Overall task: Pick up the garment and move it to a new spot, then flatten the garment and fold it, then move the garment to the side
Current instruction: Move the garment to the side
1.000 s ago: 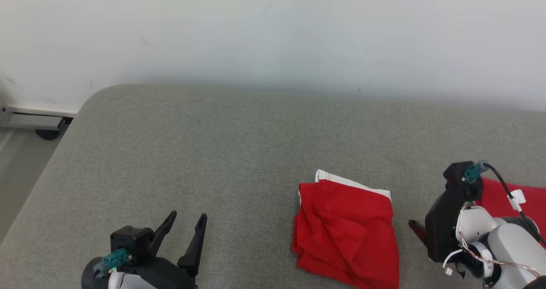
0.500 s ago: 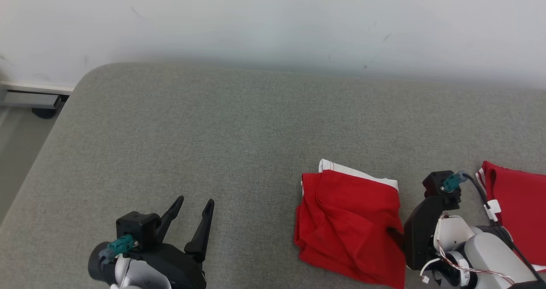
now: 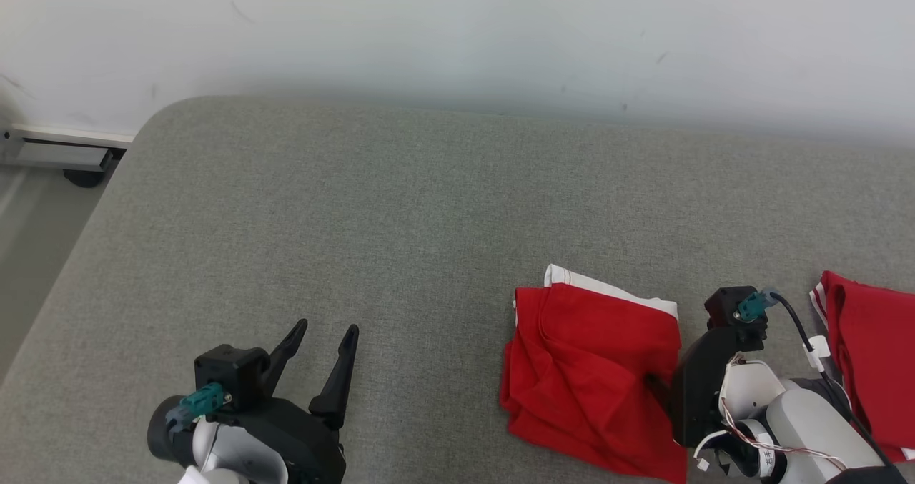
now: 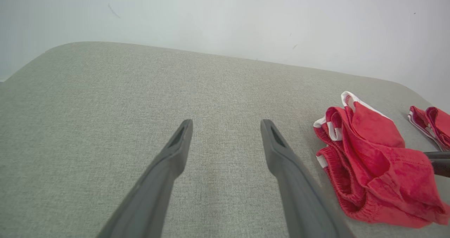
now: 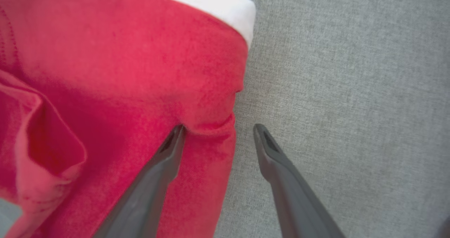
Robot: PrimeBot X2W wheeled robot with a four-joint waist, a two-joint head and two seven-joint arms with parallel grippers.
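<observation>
While the right jaws stood wide apart at the folded red garment [image 3: 593,377], its side edge ran between them: one finger [image 5: 158,167] lay on the red cloth, perhaps pressing it, the other over the bare grey surface [image 3: 393,219], and they held nothing. The left jaws, equally wide and empty, pointed across the surface, with the garment well off to their right. A second red garment [image 3: 868,355] lay near the right jaws' other side.

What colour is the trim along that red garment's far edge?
White trim on the red garment, best seen in the right wrist view.
</observation>
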